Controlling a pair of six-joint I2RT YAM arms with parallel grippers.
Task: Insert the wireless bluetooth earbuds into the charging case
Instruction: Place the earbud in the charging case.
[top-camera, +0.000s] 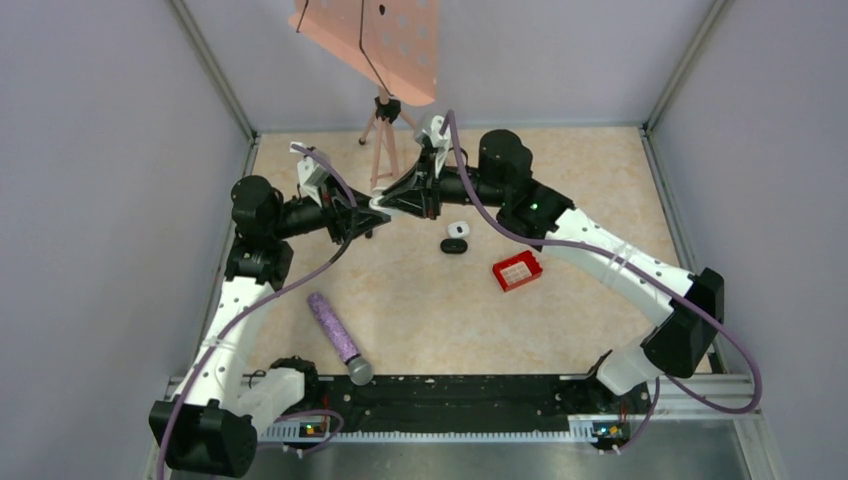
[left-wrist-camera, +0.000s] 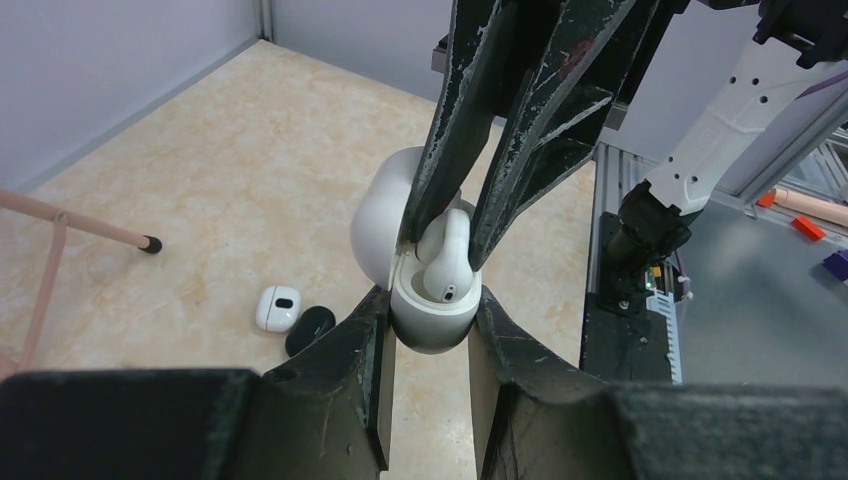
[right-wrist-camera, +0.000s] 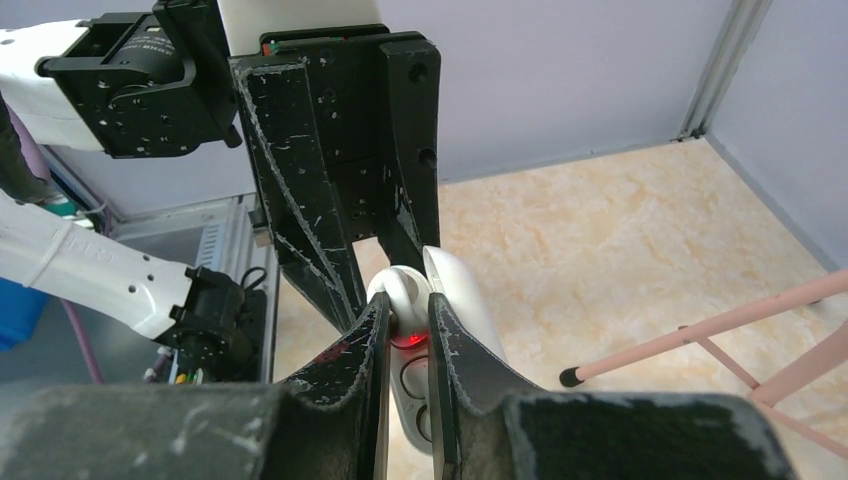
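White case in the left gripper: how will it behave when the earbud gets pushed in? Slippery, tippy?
Likely slippery: the case is glossy and rounded, and the left gripper pinches only its curved base, so a push could twist it. Probably stiff; it looks like hard plastic. The open lid may swing on its hinge.

Bright, even overhead light; only faint soft shadows on table (top-camera: 430, 310). Top view sharp. Wrist views: bottom-edge foreground dark, slightly soft. Mild sheen on charging case (left-wrist-camera: 372, 225). Small red glow on earbud (right-wrist-camera: 405, 335), centre frame.
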